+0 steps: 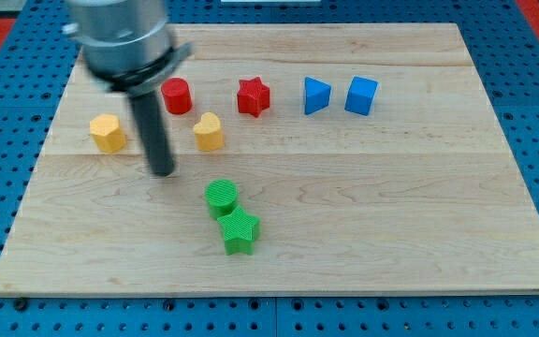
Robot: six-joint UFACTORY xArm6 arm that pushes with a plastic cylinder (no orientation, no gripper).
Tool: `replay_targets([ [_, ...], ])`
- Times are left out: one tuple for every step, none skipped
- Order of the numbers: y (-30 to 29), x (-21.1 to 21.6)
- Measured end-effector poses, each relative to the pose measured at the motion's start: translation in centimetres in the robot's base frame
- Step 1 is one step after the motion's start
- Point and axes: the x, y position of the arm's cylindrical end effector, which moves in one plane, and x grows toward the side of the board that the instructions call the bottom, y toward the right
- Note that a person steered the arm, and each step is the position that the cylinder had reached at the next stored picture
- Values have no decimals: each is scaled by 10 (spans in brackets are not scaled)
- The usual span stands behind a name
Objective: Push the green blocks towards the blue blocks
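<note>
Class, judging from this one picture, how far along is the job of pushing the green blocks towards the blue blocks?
Done: nothing visible; the green cylinder and green star sit together near the view's bottom, far from the blue blocks at the top. In hand: my tip stands left of the green cylinder, not touching. Left: pushing both green blocks up and right.

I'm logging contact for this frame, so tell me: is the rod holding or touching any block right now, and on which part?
Nothing is held. My tip touches no block; it stands between the two yellow blocks, up and left of the green cylinder.
</note>
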Motion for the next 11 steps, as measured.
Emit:
replay_targets([
  [-9, 42],
  [80, 42],
  [164, 42],
  [203, 36],
  [217, -6],
  [225, -54],
  [236, 7],
  [255, 117],
  [182, 131],
  [132, 86],
  [134, 33],
])
